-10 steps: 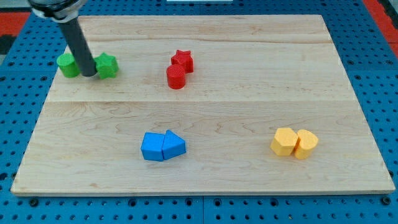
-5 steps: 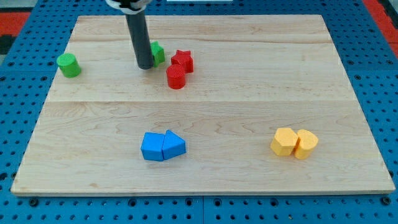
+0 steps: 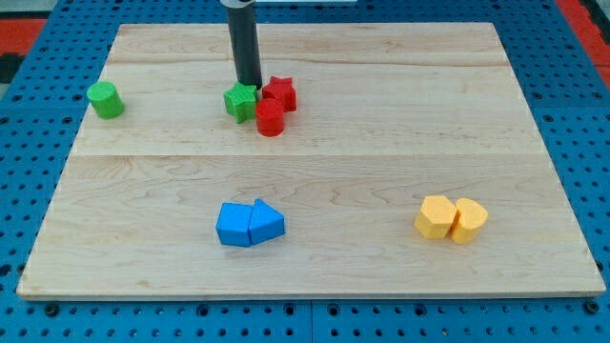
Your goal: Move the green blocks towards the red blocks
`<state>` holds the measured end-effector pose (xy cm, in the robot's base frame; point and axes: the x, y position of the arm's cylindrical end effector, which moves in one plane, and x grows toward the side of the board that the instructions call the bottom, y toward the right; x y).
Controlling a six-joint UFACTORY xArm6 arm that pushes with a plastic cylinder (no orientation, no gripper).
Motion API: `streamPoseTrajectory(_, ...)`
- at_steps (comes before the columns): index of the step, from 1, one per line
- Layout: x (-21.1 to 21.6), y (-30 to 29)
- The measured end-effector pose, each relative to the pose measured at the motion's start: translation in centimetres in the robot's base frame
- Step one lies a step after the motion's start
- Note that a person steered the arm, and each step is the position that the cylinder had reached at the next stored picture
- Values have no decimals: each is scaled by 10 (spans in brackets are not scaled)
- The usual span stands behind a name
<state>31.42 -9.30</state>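
Blue pegboard is surrounding a pale wooden board (image 3: pixel 381 143) that is carrying every block. Starting at the view's left, a green cylinder (image 3: pixel 104 99) is sitting alone near the board's left edge, well apart from the other blocks. Moving rightward along the upper half, a green star-shaped block (image 3: pixel 241 101) is lying against the red pair, touching or almost touching the red cylinder (image 3: pixel 270 117) on its right. The dark rod is standing upright just behind this green block, and its tip (image 3: pixel 251 89) is resting at the block's upper right corner, between the green block and the red star (image 3: pixel 279 92). No claw is fitted to the arm, so nothing is being gripped; the rod is only pressing beside the block. The red star is sitting just above and to the right of the red cylinder, the two touching. Lower down, near the view's bottom centre, two blue blocks (image 3: pixel 249 224) are lying side by side in contact. Farther right, two yellow blocks (image 3: pixel 451 219) are likewise sitting together near the board's lower right.
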Motion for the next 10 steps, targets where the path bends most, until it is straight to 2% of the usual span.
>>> streamPoseTrajectory(1,-40,-80)
streamPoseTrajectory(2,-45,-179)
streamPoseTrajectory(3,18,-205)
streamPoseTrajectory(4,50,-184)
streamPoseTrajectory(6,28,-89)
streamPoseTrajectory(9,38,-20)
streamPoseTrajectory(10,39,-20)
